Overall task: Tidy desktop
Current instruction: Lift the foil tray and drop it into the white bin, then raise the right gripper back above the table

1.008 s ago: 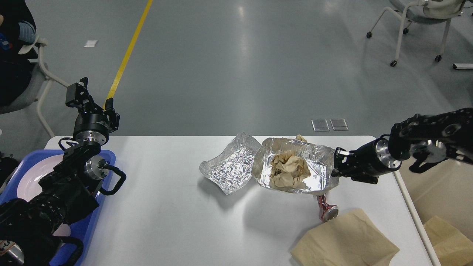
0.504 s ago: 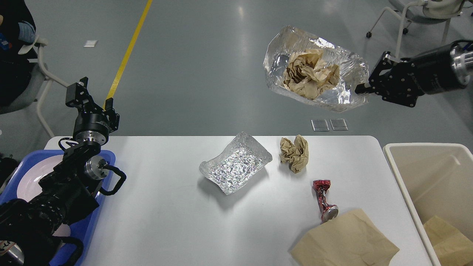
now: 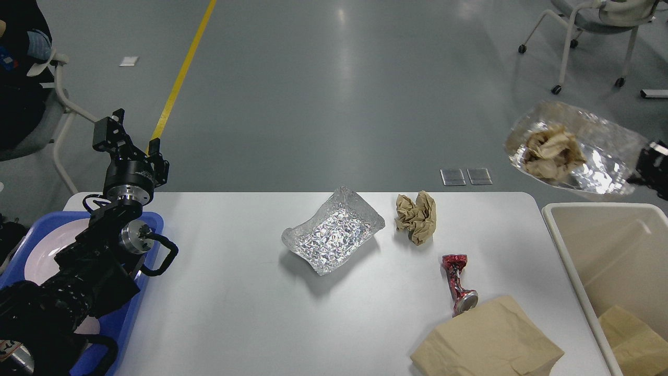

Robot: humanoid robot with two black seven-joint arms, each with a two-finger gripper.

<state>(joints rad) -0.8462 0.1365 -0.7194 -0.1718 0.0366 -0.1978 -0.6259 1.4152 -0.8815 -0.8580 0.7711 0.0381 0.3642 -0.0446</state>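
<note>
desktop with trash on it

desktop fills the lower middle as a white surface. on it sit an empty foil tray, a crumpled paper ball, a crushed red can and a brown bag. right gripper, jaws pinching a second foil tray holding paper, hangs above the beige bin. left gripper is raised over the blue tray, jaws spread.

Foil tray (lifted) now over bin.

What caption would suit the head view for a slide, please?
Right gripper carries a foil tray of crumpled paper toward the bin.
</note>
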